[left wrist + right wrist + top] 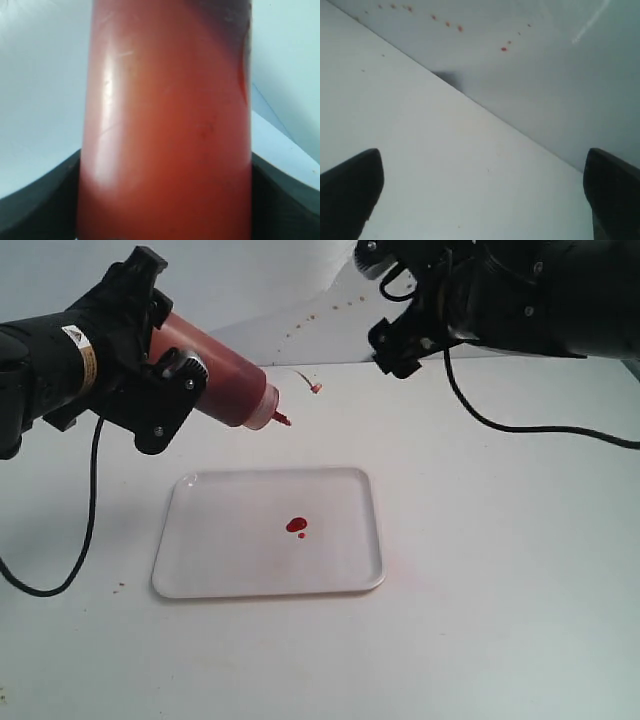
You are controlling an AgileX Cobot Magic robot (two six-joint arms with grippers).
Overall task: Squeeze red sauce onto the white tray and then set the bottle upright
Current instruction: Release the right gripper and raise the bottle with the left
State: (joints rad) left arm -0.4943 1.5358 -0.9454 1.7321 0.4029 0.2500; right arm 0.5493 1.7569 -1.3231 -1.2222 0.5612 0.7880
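My left gripper (165, 390) is shut on the bottle (225, 380), an orange-red squeeze bottle held tilted in the air, nozzle (281, 420) pointing down to the right, above the far left of the white tray (200, 540). Its tethered tip cap (316, 387) hangs beside the nozzle. The bottle (165, 125) fills the left wrist view between the dark fingers (35, 210). A small blob of red sauce (296, 525) with a tinier drop beside it lies near the tray's middle. My right gripper (482, 195) is open and empty, raised at the back right.
Brownish-red specks of old splatter (320, 312) dot the back wall, also visible as specks (450, 24) in the right wrist view. A black cable (530, 425) trails from the right arm over the white table (500, 590).
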